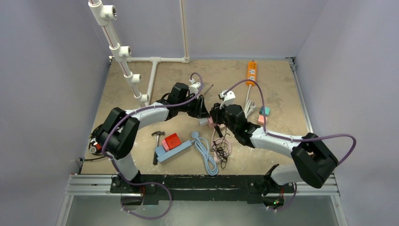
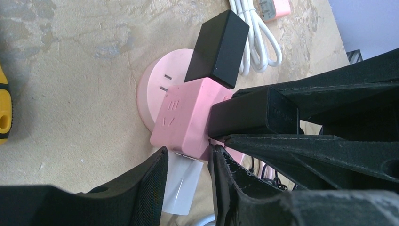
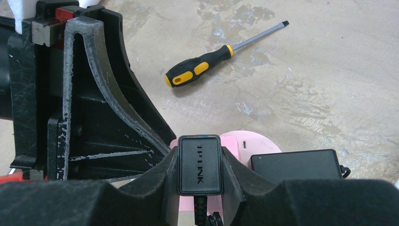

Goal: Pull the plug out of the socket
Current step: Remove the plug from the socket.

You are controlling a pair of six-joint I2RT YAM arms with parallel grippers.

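right wrist: gripper (image 3: 199, 170) clamps black plug (image 3: 199, 160) in pink socket (image 3: 251, 141).

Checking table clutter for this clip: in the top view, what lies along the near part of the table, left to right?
hammer → red block → light blue cable → black cable tangle

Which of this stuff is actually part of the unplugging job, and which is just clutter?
In the job: pink socket; TP-LINK plug, clamped by the right gripper; left gripper, closing on the socket.
Lying about: screwdriver; hammer; orange power strip; blue cable; white pipes; second black adapter, plugged in but untouched.
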